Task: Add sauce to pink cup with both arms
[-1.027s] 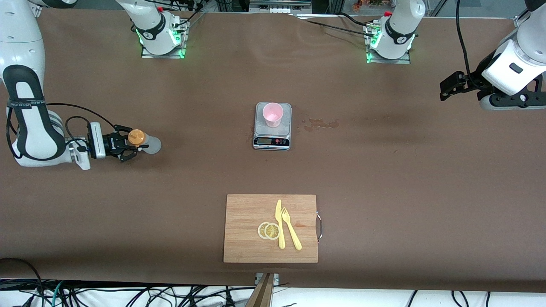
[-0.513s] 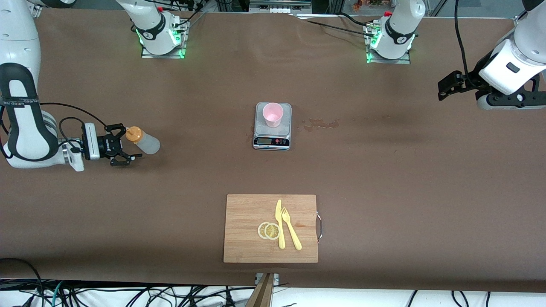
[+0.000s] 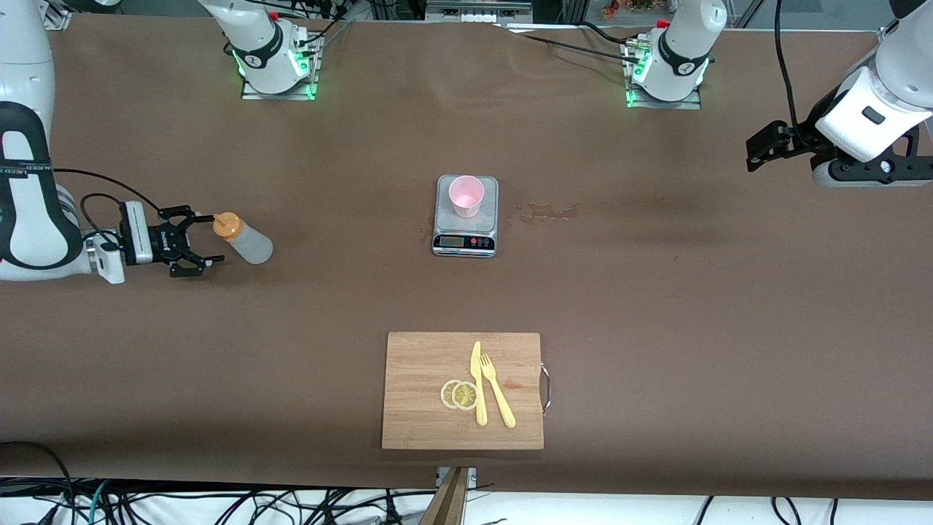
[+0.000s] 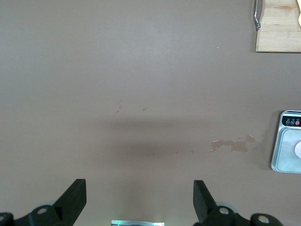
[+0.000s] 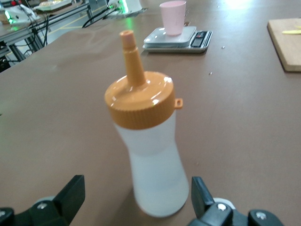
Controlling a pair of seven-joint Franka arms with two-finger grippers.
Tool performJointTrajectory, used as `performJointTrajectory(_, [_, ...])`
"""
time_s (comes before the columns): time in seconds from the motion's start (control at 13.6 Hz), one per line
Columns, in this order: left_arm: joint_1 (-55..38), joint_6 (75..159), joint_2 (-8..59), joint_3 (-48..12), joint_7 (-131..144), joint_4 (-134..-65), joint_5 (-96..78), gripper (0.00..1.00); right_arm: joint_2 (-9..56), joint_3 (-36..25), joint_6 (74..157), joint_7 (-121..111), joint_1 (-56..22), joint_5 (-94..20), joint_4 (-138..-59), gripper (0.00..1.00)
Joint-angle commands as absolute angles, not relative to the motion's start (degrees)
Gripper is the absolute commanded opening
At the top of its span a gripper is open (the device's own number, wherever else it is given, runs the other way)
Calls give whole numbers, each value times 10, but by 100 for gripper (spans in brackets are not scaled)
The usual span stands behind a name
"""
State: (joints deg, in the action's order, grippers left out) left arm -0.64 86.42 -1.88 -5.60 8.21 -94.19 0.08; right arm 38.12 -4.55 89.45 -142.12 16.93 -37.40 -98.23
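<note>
A wide table (image 3: 656, 306) covered in brown cloth fills the scene, with two white robot arms based along its top edge. The right arm (image 3: 29, 182) reaches low over its own end of the table, and the left arm (image 3: 875, 109) waits raised over the other end. Nearest the front camera lies a wooden cutting board (image 3: 423, 364) with a metal handle; on it rest a yellow plastic knife (image 3: 477, 383), a yellow plastic fork (image 3: 498, 390) just beside it, and two lemon slices (image 3: 460, 394) that overlap and touch the knife. Farther from the camera, mid-table, sits a grey kitchen scale (image 3: 466, 240), and the pink cup (image 3: 466, 195) stands upright on its plate. A patchy stain (image 3: 547, 212) marks the cloth beside the scale, toward the left arm's end. The sauce bottle (image 3: 244, 240), translucent white with an orange nozzle cap, stands upright on the table toward the right arm's end, well apart from the scale, with only bare cloth between them. The right end effector (image 3: 198, 244) sits just beside the bottle with its fingers spread wide, gripping nothing; the bottle is clear of both fingers. The left end effector (image 4: 140, 200) hangs above bare cloth, fingers also wide apart and empty.
</note>
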Motion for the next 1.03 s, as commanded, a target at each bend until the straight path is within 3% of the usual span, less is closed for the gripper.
performJointTrajectory(0.0, [-4,860,-21,-55,86,-940,-6,100,343,-50,886,-1421,172,-337,-984,100])
performJointTrajectory(0.59, [-4,831,-22,-62,81,-940,-11,100,198,-46,923,-1251,158,-209,-989,100])
performJointTrajectory(0.95, [-6,790,-33,-73,60,-936,-29,100,78,-47,946,-1033,128,-136,-1035,100])
